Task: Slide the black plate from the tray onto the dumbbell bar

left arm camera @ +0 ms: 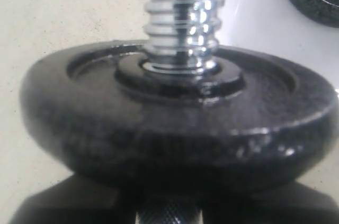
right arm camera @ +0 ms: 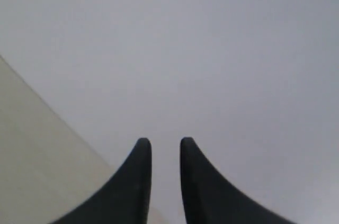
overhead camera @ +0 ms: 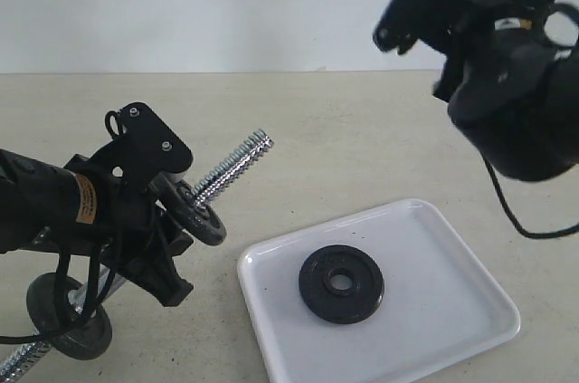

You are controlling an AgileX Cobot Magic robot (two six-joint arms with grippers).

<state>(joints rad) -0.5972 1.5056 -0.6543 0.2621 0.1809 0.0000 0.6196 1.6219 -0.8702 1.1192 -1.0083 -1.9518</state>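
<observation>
We see a beige table with a white tray lying on it. The black plate lies flat in the middle of the tray, untouched and well apart from both grippers. On the left, the left gripper is clamped around the middle of the dumbbell bar, which tilts up so that its bare threaded end points up toward the far side of the table. A second black disc is already threaded on the bar just beyond the gripper, and a third disc sits near the bar's low end by the table. Up on the right, the right gripper hangs high above the table; its wrist camera shows its fingertips a narrow gap apart with nothing between them.
</observation>
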